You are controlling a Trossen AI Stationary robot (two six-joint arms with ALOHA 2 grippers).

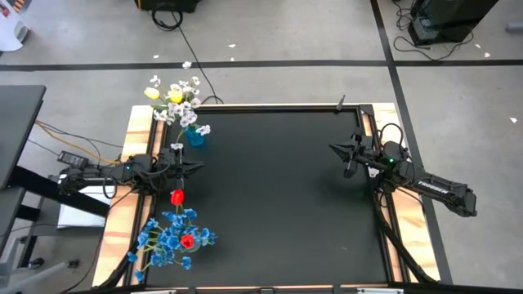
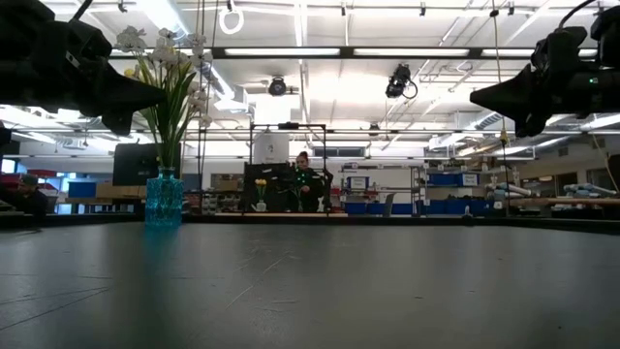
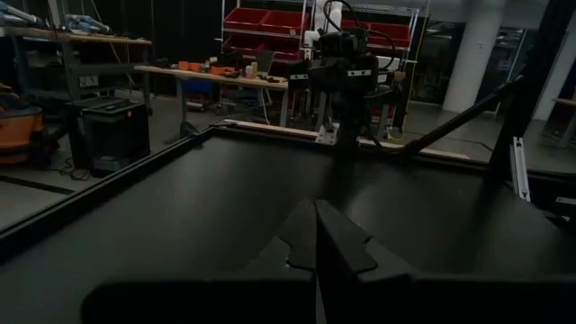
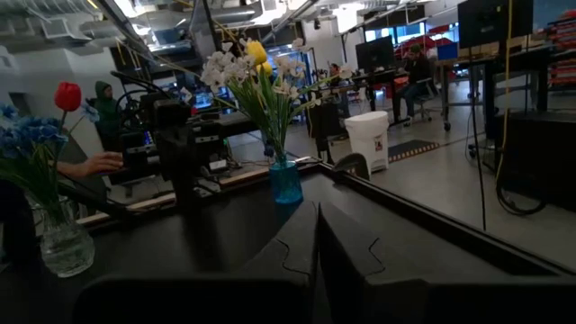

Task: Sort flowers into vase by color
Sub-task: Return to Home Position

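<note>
Between the two vases on the left side of the surface (image 1: 278,204), the left fingers (image 1: 193,167) are pressed together with nothing between them, pointing toward the middle. The left wrist view agrees, showing two dark tips meeting over bare black. Near the right edge, the right fingers (image 1: 339,149) are likewise closed and empty, well apart from every flower.

Every flower in view stands in a vase. The blue vase (image 1: 194,135), toward the far-left corner, holds the yellow tulips (image 1: 174,98) and the white sprays (image 1: 189,117). The transparent vase (image 4: 65,241), toward the near-left corner, holds the blue sprays (image 1: 167,238) and two red tulips (image 1: 177,197). Nothing lies loose on the surface, so the sorting looks finished and only the arms' retreat seems left.

The risk sits with the left arm. One red tulip leans out of the transparent vase to just beside the left fingers, and a white blossom from the blue vase hangs close on their other side. Both bunches look tall and top-heavy for their vases. A sideways swing, or a lift that snags a stem, could pull a flower out or tip a vase, and the transparent one stands near the surface's edge. Drawing straight back along the arm's own line looks the safer path. The right arm has open surface all around it and little to strike.
</note>
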